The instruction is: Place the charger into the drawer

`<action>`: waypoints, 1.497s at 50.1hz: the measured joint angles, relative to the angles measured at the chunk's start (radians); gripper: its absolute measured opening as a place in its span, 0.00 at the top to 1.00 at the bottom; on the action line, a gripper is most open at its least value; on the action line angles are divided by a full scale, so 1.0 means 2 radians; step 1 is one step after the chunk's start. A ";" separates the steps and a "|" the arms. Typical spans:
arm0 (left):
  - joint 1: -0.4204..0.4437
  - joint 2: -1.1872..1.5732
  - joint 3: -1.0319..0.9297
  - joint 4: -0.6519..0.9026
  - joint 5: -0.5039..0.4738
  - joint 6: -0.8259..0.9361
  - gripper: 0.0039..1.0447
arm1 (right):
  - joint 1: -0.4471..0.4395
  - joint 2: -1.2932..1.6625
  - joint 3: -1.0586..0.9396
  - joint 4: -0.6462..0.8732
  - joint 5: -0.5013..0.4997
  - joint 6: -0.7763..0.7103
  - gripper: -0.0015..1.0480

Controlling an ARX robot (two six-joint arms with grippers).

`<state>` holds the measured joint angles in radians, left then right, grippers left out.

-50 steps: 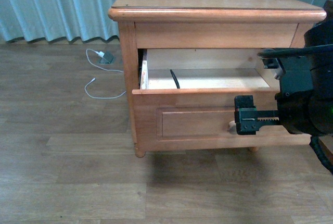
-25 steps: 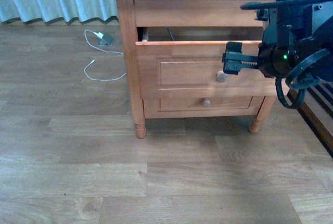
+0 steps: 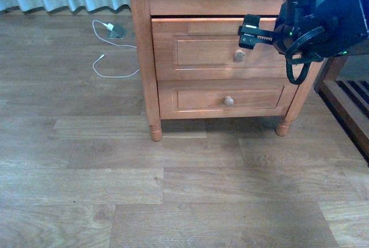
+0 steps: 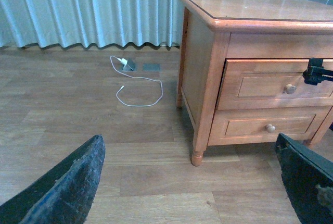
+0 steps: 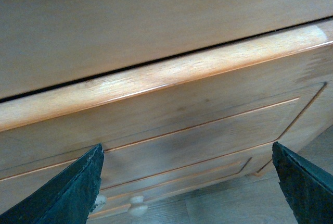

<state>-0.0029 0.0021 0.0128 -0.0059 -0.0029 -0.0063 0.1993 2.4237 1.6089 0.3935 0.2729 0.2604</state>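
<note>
1. Charger: nowhere to be seen in any view. Best guess is inside the drawer [image 3: 207, 52], but can't confirm. Not to be mixed up with the white plug [image 3: 117, 30] and white cable [image 3: 115, 63] lying on the floor [image 3: 173, 202] left of the nightstand [image 3: 141, 57].
2. Drawer itself: almost shut. Thin dark slit along its top edge in the right wrist view, so probably not fully home.
3. Right jaws [image 3: 249, 32]: spread wide, holding nothing. Parked right at the drawer front, near its upper edge, just above and a touch right of the round knob [image 3: 238, 56]. Touching the wood or just off it? Can't tell.
4. Left jaws [image 4: 192, 182]: also wide apart and empty, hanging well back from the nightstand, looking at it from its left front corner.
5. Key bit for the next move: drawer front dead ahead of the right jaws, long axis running side to side, travel straight back into the cabinet. Right arm much nearer, so likely its job to nudge the front flush. Worth pushing near the middle rather than one end, otherwise risk of skewing and jamming.
6. Lower drawer [image 3: 225, 98]: closed, not involved.
7. Brands, labels, writing: none readable anywhere.
</note>
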 joint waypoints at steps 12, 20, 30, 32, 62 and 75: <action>0.000 0.000 0.000 0.000 0.000 0.000 0.05 | 0.000 0.023 0.043 -0.019 0.020 0.000 0.08; 0.000 0.000 0.000 0.000 0.000 0.000 0.05 | -0.001 0.031 0.054 -0.020 0.022 0.000 0.08; 0.000 0.000 0.000 0.000 0.000 0.000 0.05 | -0.004 0.012 0.021 -0.019 -0.027 0.000 0.08; 0.000 0.000 0.000 0.000 0.000 0.000 0.05 | -0.004 -0.002 -0.001 -0.019 -0.041 -0.002 0.08; 0.000 0.000 0.000 0.000 0.000 0.000 0.05 | -0.002 -0.496 -0.476 -0.041 -0.172 -0.084 0.08; 0.000 0.000 0.000 0.000 0.000 0.000 0.05 | -0.009 -0.777 -0.628 -0.135 -0.162 -0.070 0.08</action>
<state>-0.0029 0.0017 0.0124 -0.0055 -0.0029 -0.0063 0.1810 0.8696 0.3527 0.1238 -0.0505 0.1211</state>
